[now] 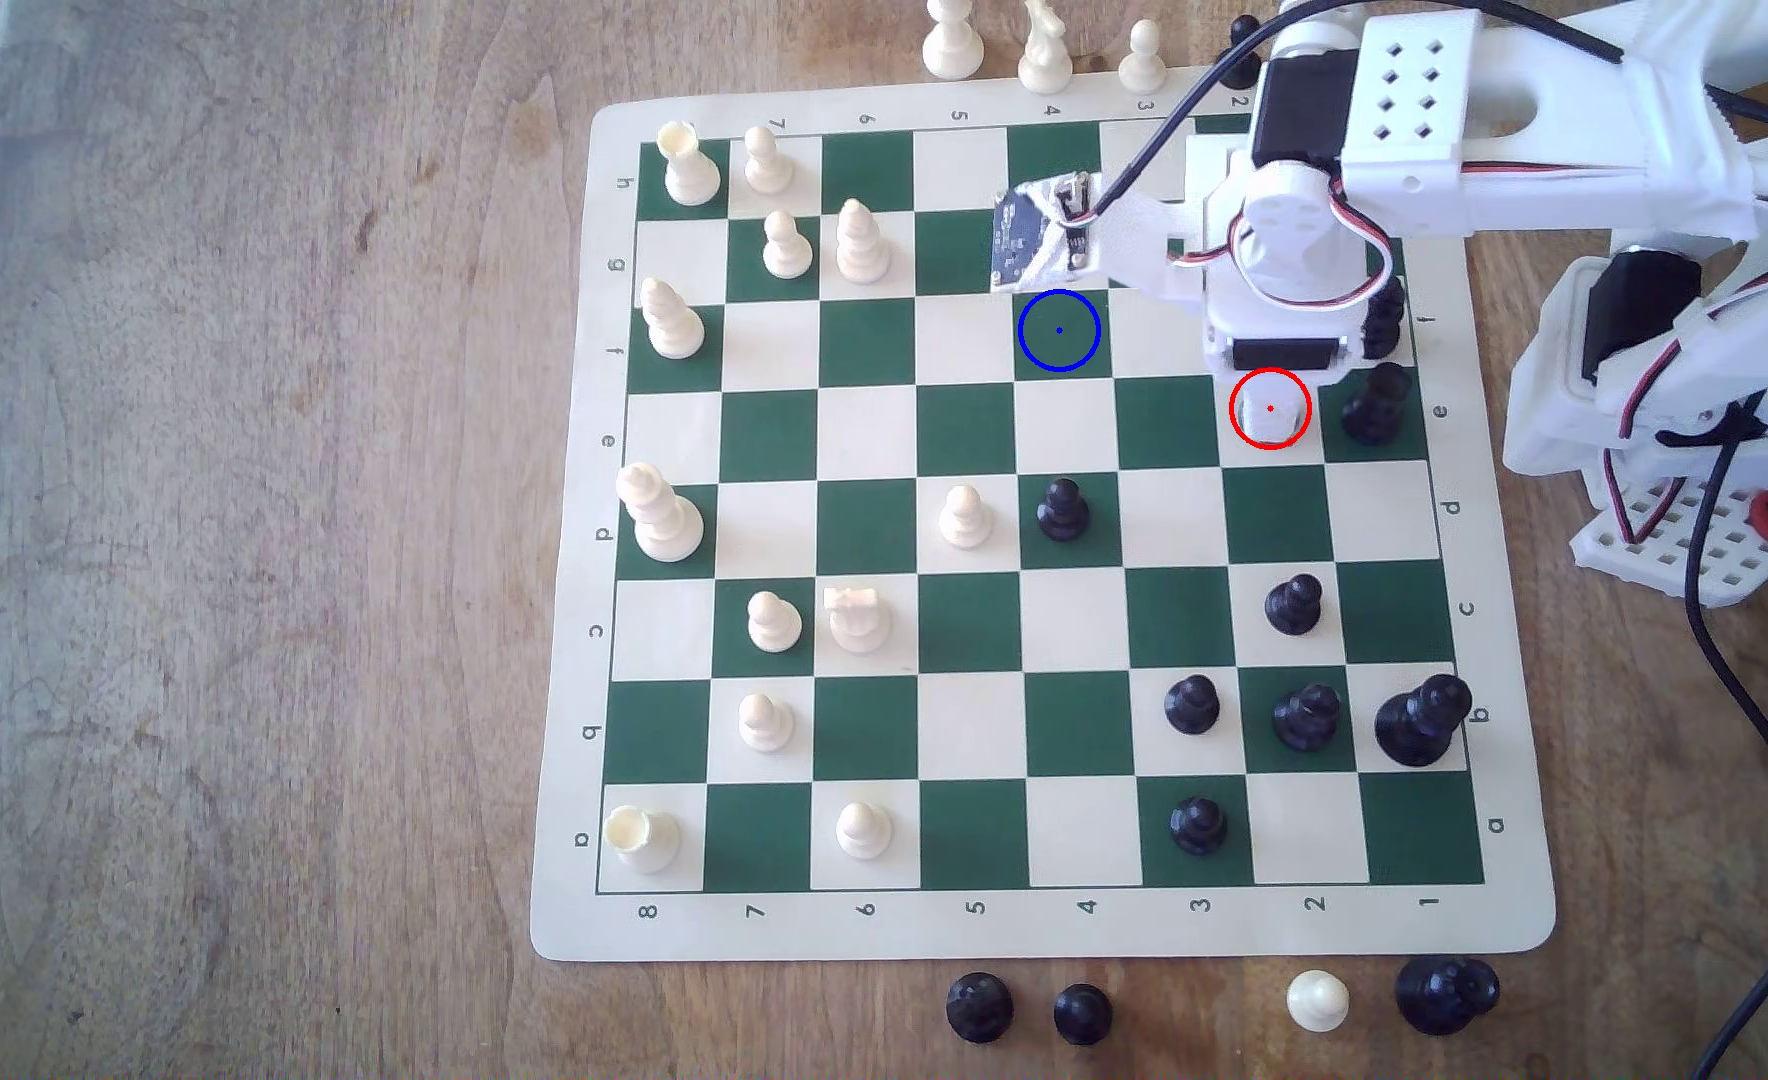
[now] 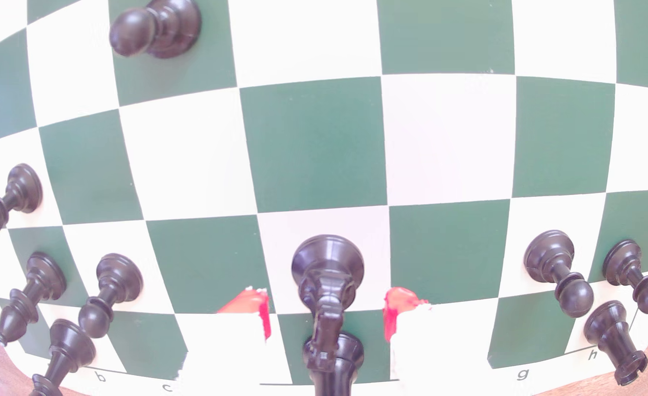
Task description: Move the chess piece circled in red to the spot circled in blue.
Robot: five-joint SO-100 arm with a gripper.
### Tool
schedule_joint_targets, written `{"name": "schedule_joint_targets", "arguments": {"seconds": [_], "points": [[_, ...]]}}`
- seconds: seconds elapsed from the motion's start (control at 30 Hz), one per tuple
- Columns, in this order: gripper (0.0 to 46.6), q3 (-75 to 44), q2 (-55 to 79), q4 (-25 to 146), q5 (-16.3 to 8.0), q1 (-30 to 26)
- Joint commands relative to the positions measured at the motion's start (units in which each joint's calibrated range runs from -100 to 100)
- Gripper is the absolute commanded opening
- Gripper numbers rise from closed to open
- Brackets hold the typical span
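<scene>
Red pads point(image 2: 260, 304) of the claw point(image 2: 326, 304) spread wide, one on each side of the chess piece point(image 2: 328, 262), clear gap at both, nothing gripped. Knight upright on a cream square, between the fingertips.

Room for moving, wrist view: bare green and cream squares ahead of the claw; a taller black piece point(image 2: 334, 361) close behind the knight; black pawns point(image 2: 558, 274) standing off to either flank, apart from the fingers.

Exterior view: claw point(image 1: 1271, 410) hanging from the white arm point(image 1: 1410, 114) inside the drawn red ring point(image 1: 1233, 426), covering that square. Black pieces point(image 1: 1373, 405) just beside the claw toward the exterior view's right, with the board point(image 1: 1041, 935) edge close beyond them and wooden table point(image 1: 236, 519) past it. Spot point(image 1: 1059, 330), a blue-ringed dark green square, bare, well apart from the claw toward the exterior view's left and slightly higher. Unoccupied squares between claw and spot; lone black pawn point(image 1: 1064, 509) below that path.
</scene>
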Motion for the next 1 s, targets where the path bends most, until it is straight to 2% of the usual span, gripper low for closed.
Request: {"name": "schedule_joint_targets", "arguments": {"seconds": [0.0,0.47,0.97], "points": [[16.4,1.4,0.4,-1.9,-0.3,-0.6],[14.3,-1.0,-0.5,0.5,-0.3,-0.3],[13.2,-2.9,-1.6,-0.6,-1.7,-0.8]]}}
